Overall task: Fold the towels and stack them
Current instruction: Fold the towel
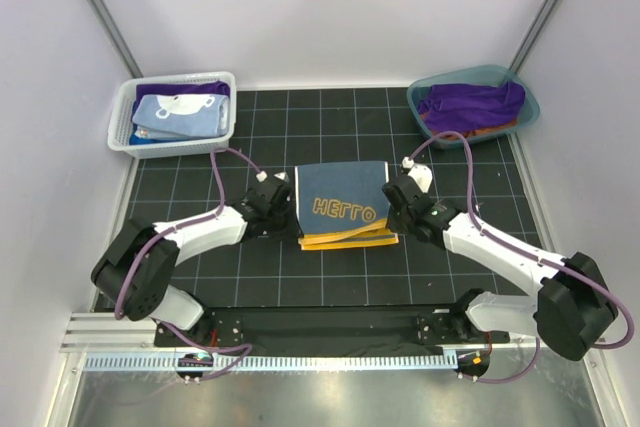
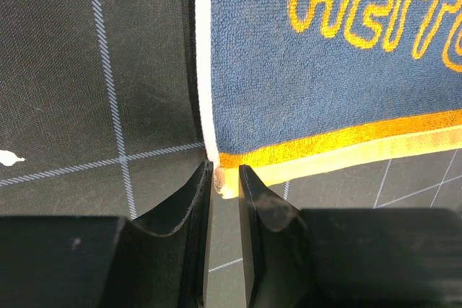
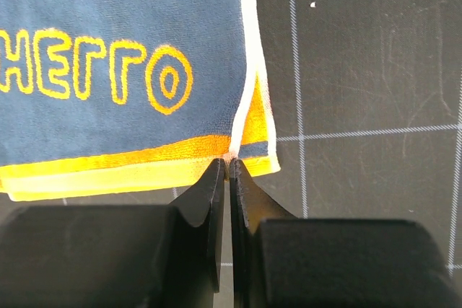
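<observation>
A navy towel (image 1: 340,202) with yellow-orange lettering and band lies folded in the middle of the mat, with yellow layers showing under its near edge. My left gripper (image 1: 297,231) sits at its near left corner. In the left wrist view the gripper (image 2: 225,172) is part open at the thick corner of the towel (image 2: 317,84). My right gripper (image 1: 392,227) is at the near right corner. In the right wrist view it (image 3: 228,165) pinches the towel's (image 3: 115,19) white edge seam. More towels lie in the two containers at the back.
A white mesh basket (image 1: 118,137) at the back left holds a light blue printed towel (image 1: 178,113) over a purple one. A teal tub (image 1: 530,105) at the back right holds a purple towel (image 1: 472,103) over an orange one. Grey walls enclose the dark gridded mat (image 1: 340,282).
</observation>
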Motion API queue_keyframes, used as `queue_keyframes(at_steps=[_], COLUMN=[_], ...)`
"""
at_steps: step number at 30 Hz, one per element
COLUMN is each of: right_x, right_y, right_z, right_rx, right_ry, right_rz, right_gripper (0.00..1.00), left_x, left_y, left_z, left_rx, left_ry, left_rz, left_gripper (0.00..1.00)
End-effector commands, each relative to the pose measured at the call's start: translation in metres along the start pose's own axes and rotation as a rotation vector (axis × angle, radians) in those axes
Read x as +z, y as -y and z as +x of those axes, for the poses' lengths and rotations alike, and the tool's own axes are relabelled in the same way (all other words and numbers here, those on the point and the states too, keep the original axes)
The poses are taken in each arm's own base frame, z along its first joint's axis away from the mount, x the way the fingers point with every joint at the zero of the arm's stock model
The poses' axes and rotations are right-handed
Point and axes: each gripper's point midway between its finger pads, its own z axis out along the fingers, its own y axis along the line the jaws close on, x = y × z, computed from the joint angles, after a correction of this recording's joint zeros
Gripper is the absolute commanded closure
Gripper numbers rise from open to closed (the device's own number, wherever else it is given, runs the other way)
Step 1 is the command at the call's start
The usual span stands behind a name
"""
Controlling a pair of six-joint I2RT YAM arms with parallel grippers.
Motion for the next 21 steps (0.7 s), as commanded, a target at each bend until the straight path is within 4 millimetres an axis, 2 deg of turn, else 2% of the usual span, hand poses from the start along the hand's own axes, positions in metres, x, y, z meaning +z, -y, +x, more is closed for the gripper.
queue_keyframes(at_steps=[1, 4, 6, 9, 14, 21], right_x=[-0.002, 0.002, 0.005, 0.008, 0.010, 0.013], right_y=[0.000, 0.004, 0.006, 0.005, 0.005, 0.006], right_z=[-0.008, -0.004, 0.000, 0.003, 0.004, 0.006], right_rx=[0.002, -0.002, -0.005, -0.003, -0.002, -0.002], right_ry=[0.032, 0.026, 0.021, 0.013, 0.010, 0.004], right_rz=[0.015, 0.029, 0.036, 0.035, 0.035, 0.038], right_gripper=[0.93, 0.93, 0.93, 0.93, 0.93, 0.93], left_x=[-0.008, -0.007, -0.007, -0.007, -0.006, 0.000], left_y=[0.013, 0.012, 0.010, 0.009, 0.009, 0.012], left_z=[-0.008, -0.006, -0.004, -0.004, -0.003, 0.006], left_rx=[0.021, 0.021, 0.023, 0.020, 0.016, 0.000], left_ry=[0.019, 0.012, 0.007, 0.008, 0.007, -0.015], left_rz=[0.040, 0.037, 0.033, 0.029, 0.030, 0.052], left_gripper=[0.77, 0.75, 0.69, 0.67, 0.67, 0.72])
